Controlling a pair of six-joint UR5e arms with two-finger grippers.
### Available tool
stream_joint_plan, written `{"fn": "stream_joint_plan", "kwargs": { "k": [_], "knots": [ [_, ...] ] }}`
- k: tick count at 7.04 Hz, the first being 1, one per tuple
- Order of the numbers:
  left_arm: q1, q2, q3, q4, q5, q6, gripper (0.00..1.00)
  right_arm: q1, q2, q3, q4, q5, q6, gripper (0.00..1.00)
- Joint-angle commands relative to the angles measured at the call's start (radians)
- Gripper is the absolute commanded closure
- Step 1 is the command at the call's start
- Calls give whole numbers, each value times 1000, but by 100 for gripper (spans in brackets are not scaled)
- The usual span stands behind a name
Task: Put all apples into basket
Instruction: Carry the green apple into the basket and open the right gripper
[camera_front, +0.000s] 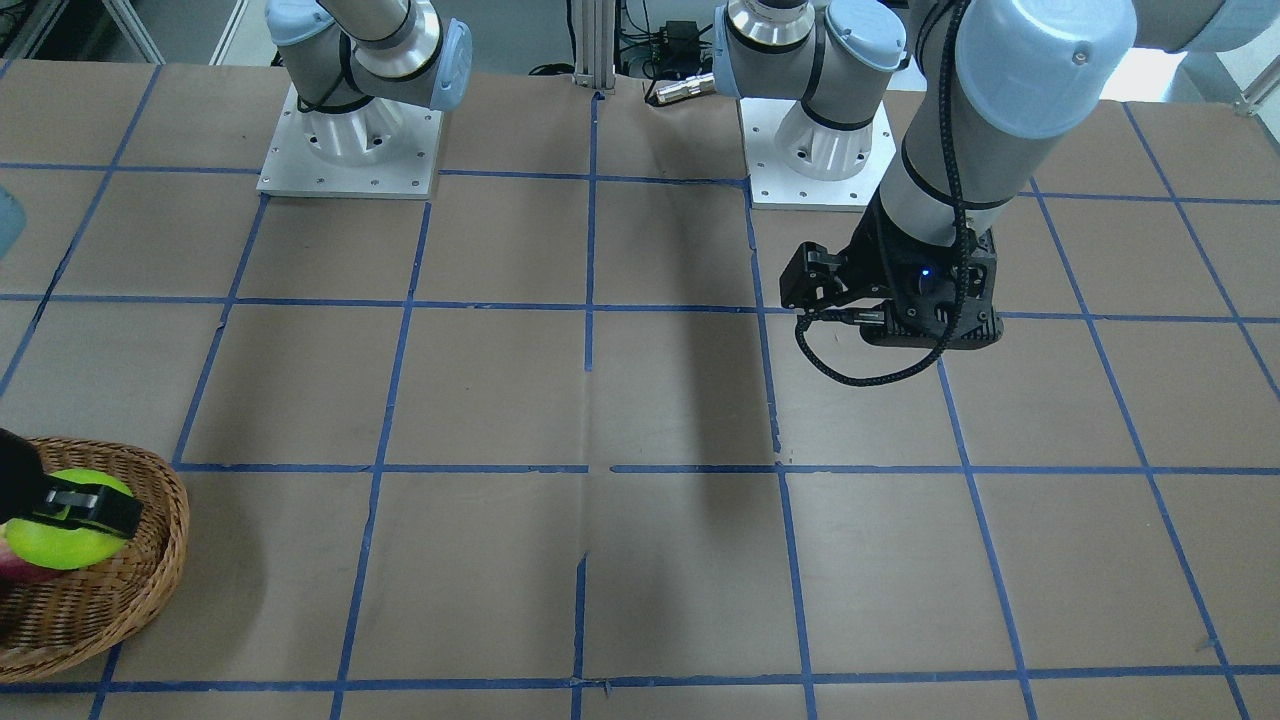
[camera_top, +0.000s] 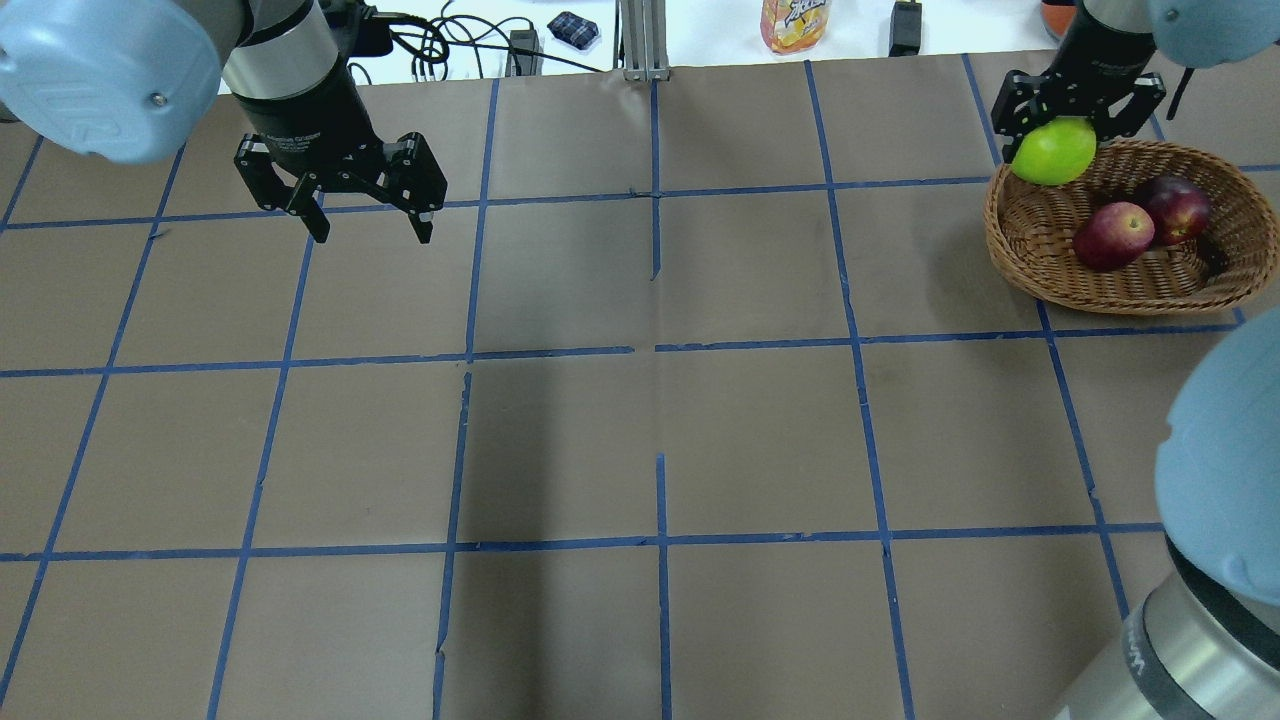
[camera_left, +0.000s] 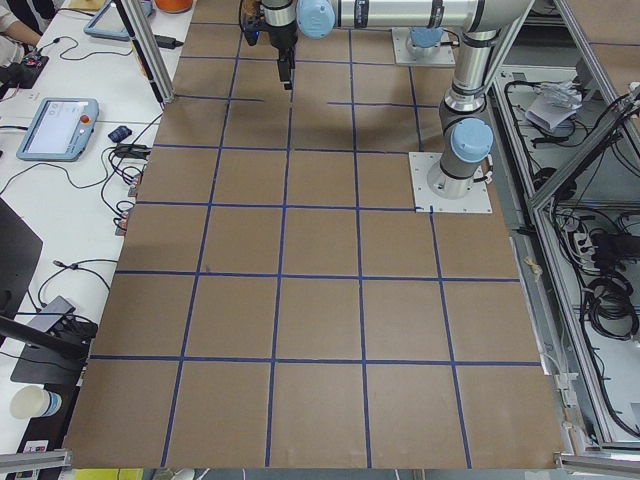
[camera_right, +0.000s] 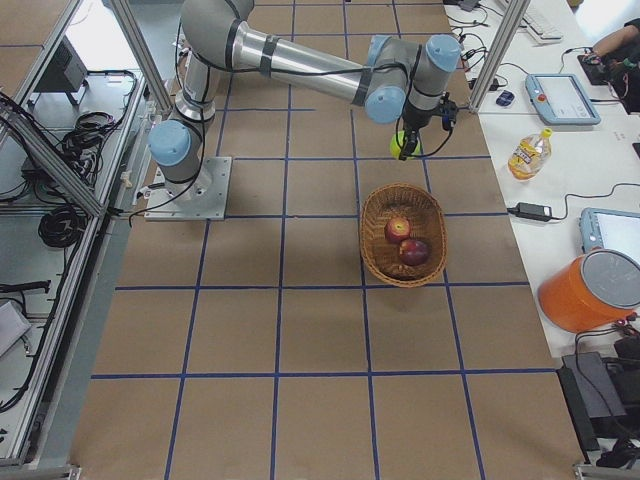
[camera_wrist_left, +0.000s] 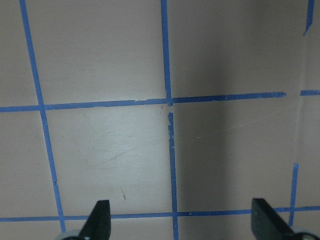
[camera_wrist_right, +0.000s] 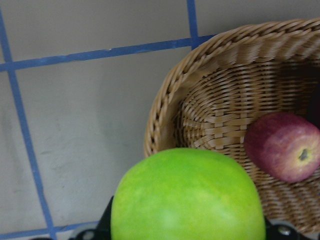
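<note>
My right gripper (camera_top: 1058, 128) is shut on the lime green apple (camera_top: 1054, 152) and holds it above the far left rim of the wicker basket (camera_top: 1010, 245). The green apple fills the bottom of the right wrist view (camera_wrist_right: 187, 197) and shows in the front view (camera_front: 70, 525). The speckled red apple (camera_top: 1112, 235) and the dark maroon apple (camera_top: 1178, 208) lie side by side inside the basket. The right wrist view shows the red apple (camera_wrist_right: 285, 146) inside the basket (camera_wrist_right: 200, 65). My left gripper (camera_top: 368, 225) is open and empty, high over the table's far left.
Brown table with a blue tape grid (camera_top: 655, 350). A juice bottle (camera_top: 794, 22), cables and small items lie on the white bench beyond the far edge. An orange bucket (camera_right: 592, 290) and tablets stand on the side bench by the basket.
</note>
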Motion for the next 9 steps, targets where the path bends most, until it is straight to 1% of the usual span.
{"fn": "stream_joint_plan", "kwargs": {
  "k": [1,2,3,4,5,6,7,8,9],
  "knots": [
    [0,12,-6,2,68,0,0,-38,67,2,-113,-17,-33,100],
    [-2,13,-8,11,65,2,0,-38,89,5,-123,-19,-32,100],
    [-2,18,-10,11,64,0,0,-41,94,20,-112,-42,-35,92],
    [0,19,-10,11,64,0,0,-45,92,60,-107,-77,-35,59],
    [0,21,-8,17,64,-6,0,-46,88,91,-114,-89,-32,10],
    [-2,22,-2,36,64,-6,0,-47,77,86,-101,-86,-32,0],
    [-3,24,-8,36,48,-14,0,-47,40,77,-44,-77,-32,0],
    [-5,28,0,36,21,-17,0,-36,-28,68,3,-71,-24,0],
    [-5,32,-6,36,19,-15,0,-9,-138,59,118,-56,20,0]
  ]
}}
